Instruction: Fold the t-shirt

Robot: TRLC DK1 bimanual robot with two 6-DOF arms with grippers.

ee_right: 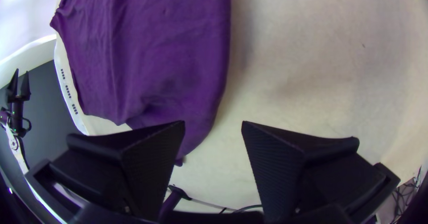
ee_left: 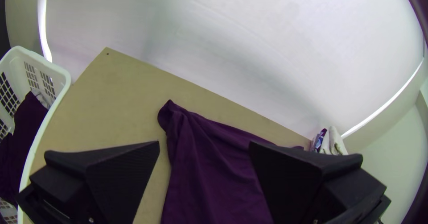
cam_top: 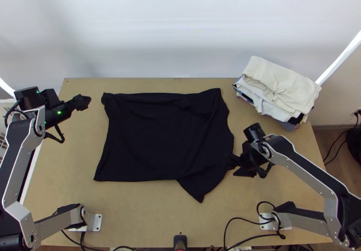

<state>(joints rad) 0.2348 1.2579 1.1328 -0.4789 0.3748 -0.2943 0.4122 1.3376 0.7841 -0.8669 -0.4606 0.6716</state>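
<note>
The dark t-shirt (cam_top: 162, 138) is lying mostly spread on the bench (cam_top: 140, 206), softly creased, a pointed flap jutting from its near edge; the left hand (cam_top: 84, 102) and right hand (cam_top: 236, 166) are gaping, released.

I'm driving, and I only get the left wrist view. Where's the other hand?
Observer: In the top view, the right hand is at the right side of the t-shirt.
Operator: Is it grabbing it?
Observer: No, it's open, with no cloth pinched in it.
Operator: Is the t-shirt's near edge all straight?
Observer: No, a pointed piece sticks out toward the table's near side, right of the middle.
</note>
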